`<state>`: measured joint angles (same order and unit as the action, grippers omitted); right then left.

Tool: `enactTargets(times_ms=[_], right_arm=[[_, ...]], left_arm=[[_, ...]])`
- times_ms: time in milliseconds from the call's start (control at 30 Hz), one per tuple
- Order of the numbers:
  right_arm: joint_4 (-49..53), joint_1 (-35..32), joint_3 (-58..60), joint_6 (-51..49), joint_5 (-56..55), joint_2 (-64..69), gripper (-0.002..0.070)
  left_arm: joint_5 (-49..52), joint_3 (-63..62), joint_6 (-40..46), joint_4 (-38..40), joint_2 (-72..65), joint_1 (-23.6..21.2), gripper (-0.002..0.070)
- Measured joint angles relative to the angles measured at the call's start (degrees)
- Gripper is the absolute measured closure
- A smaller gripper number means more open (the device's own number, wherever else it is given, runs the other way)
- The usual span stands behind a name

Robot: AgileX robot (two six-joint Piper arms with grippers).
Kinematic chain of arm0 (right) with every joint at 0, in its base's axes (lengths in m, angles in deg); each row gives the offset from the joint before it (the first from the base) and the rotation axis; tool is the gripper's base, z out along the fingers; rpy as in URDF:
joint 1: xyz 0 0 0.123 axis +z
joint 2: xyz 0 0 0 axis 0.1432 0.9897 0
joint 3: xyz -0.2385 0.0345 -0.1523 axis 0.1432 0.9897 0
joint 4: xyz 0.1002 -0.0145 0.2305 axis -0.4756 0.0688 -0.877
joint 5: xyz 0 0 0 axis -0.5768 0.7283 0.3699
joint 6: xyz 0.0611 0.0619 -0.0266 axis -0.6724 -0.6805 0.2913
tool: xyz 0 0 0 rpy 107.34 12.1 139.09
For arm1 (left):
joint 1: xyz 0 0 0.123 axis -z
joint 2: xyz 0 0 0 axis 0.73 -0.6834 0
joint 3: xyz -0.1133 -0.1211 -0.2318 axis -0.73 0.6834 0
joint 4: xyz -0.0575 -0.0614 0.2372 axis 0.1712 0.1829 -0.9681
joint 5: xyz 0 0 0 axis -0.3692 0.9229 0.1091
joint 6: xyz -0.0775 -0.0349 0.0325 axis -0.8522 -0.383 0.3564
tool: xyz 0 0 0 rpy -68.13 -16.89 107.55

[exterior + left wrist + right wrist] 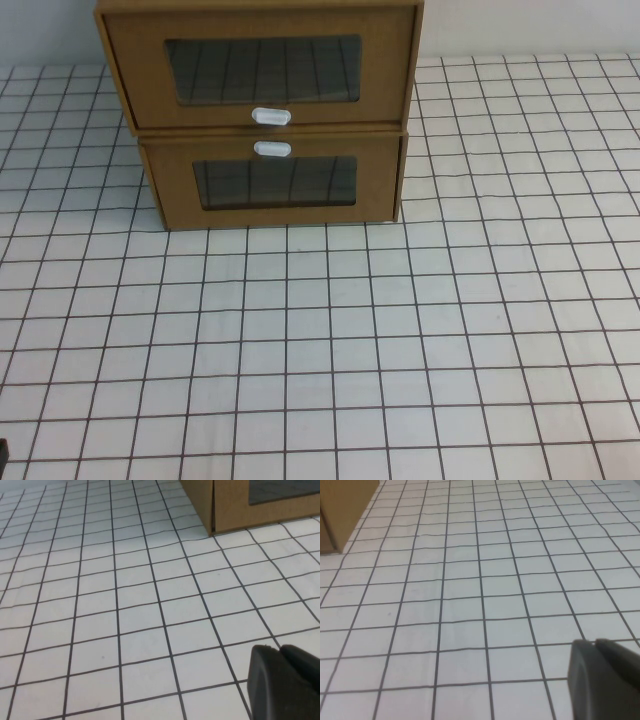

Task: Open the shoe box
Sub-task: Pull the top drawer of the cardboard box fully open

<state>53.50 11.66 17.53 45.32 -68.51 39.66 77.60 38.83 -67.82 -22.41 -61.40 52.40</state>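
Left gripper (278, 652), right gripper (594, 645): pinched together, low over table (400, 350), clear of shoe box (380, 190); part jaws, pinch handle (272, 149) squarely, pull straight.

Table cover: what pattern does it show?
White table cover with black grid lines, clearest in the high view; left gripper and right gripper hang over it.

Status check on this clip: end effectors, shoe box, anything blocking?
Left end effector shut, over table, short of lower shoe box. Right end effector shut, over table, apart too. Upper shoe box and lower both closed, handles untouched. No obstruction seen.
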Motion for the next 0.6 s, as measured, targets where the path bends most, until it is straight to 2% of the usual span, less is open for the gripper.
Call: enactTargets(times_ms=[133,233,500,600], right_arm=[[0.0,0.0,0.0,0.0,0.0,0.0,0.0689],[0.0,0.0,0.0,0.0,0.0,0.0,0.0689],[0.0,0.0,0.0,0.0,0.0,0.0,0.0689],[0.0,0.0,0.0,0.0,0.0,0.0,0.0689]], left_arm=[[-0.24,0.0,-0.11,0.97,0.0,0.0,0.0677],[-2.29,0.0,-2.55,4.86,0.0,0.0,0.0677],[-10.64,0.0,-9.4,25.6,0.0,0.0,0.0677],[-13.49,0.0,-8.94,29.29,0.0,0.0,0.0677]])
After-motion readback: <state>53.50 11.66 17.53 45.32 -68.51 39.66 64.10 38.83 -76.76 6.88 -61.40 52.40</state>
